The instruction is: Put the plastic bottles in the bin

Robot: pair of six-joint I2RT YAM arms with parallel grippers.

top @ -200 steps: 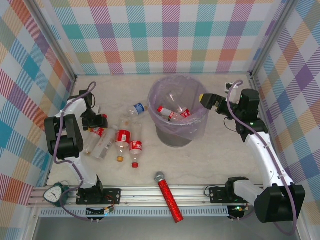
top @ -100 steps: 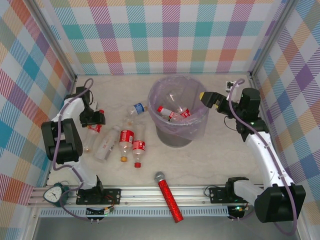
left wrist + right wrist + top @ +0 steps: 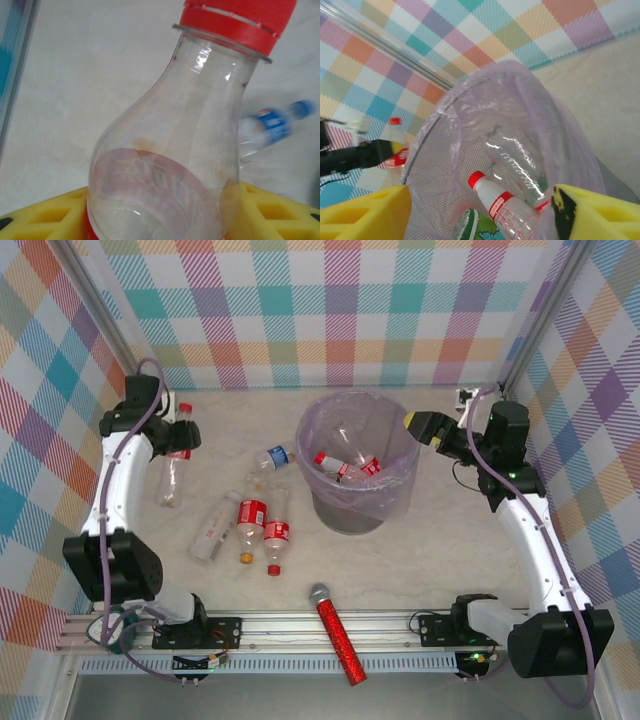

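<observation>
Bottle (image 3: pixel 170 150) base cut off, btm edge

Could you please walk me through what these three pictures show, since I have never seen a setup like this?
Two robot arms stand at a table's near edge. The overhead picture shows both; the other two come from cameras on their wrists. The left gripper is closed on a red-capped bottle, lifted off the table. The right gripper, its yellow fingers apart and holding nothing, hangs beside the bin, a grey bucket with a lavender bag, bottles already inside. More bottles and a red microphone lie on the table.
</observation>
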